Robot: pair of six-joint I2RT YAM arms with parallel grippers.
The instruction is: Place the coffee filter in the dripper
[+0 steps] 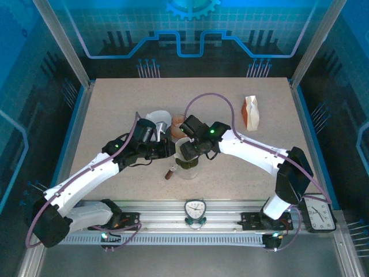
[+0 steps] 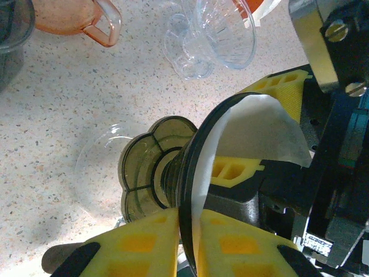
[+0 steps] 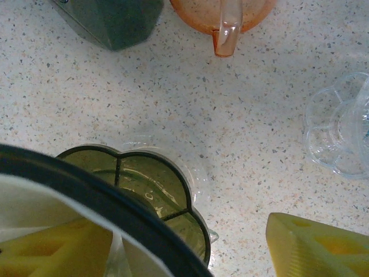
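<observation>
Arms [image 1: 92,176] converged, left tool [image 2: 187,231] pinching dripper [image 2: 151,168] rim

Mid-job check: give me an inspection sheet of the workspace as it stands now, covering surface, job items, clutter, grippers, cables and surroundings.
Surface: speckled beige table; no spills seen.
Job's things: smoky dripper standing upright; white coffee filter sits inside its dark rim.
Clutter: clear glass dripper, orange cup, filter pack, brown-handled item, timer, clock.
Grippers: left gripper clamped on the dripper's rim; right gripper open, one finger against the filter.
Cables: purple cable arcs above the table by the right arm; no snag seen.
Surroundings: blue-lit enclosure panels; nothing else seen.
</observation>
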